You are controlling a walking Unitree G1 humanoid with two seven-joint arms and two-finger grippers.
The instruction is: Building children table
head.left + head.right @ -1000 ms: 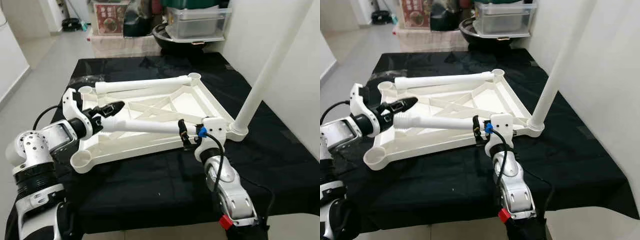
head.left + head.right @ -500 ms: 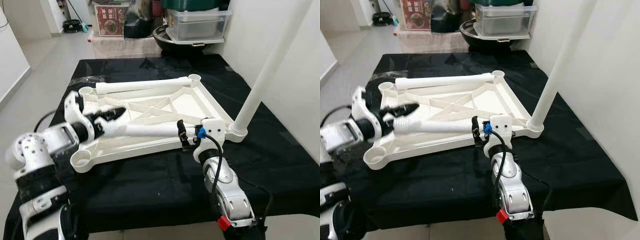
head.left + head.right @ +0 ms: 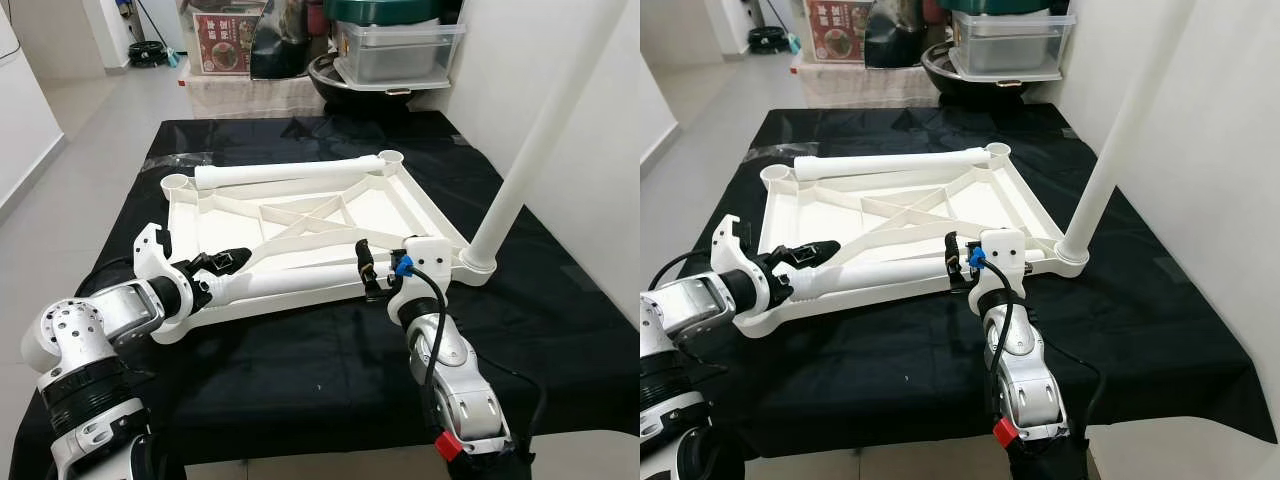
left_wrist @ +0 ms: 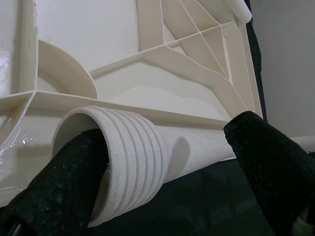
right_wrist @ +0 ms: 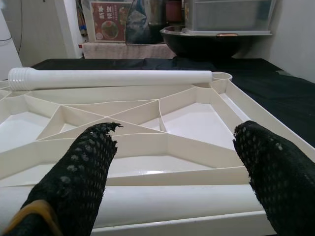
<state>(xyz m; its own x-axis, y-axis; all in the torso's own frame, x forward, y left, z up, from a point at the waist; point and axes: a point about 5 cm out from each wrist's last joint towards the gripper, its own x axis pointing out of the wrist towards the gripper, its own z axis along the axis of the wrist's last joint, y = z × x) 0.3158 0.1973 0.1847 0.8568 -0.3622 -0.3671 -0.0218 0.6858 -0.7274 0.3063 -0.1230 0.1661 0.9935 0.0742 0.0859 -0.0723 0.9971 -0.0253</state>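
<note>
- The white table top (image 3: pixel 330 215) lies upside down on the black-covered table (image 3: pixel 560 330), ribs facing up. One leg already stands upright in the near right corner socket (image 3: pixel 478 265).
- A second loose leg (image 3: pixel 290 172) rests along the far edge of the table top, untouched.
- The leg being worked on (image 3: pixel 300 283) now lies low along the near edge of the table top. A second ago its threaded end was held higher, over the middle ribs; it has since swung down and toward the near left corner.
- The left claw (image 3: pixel 222 262) holds the threaded end: in the left wrist view one finger (image 4: pixel 59 187) sits against the open mouth of the leg and the other on the far side of the tube, so it is gripping the leg.
- The right claw (image 3: pixel 366 270) is at the other end of that leg; its fingers (image 5: pixel 78 172) stand spread along the length of the tube, and I cannot tell whether they press it.
- My reading: the threaded end has been brought near the near left socket, so the next step is likely tipping the leg upright and screwing it in. Alignment of the thread looks like the tricky part.
</note>
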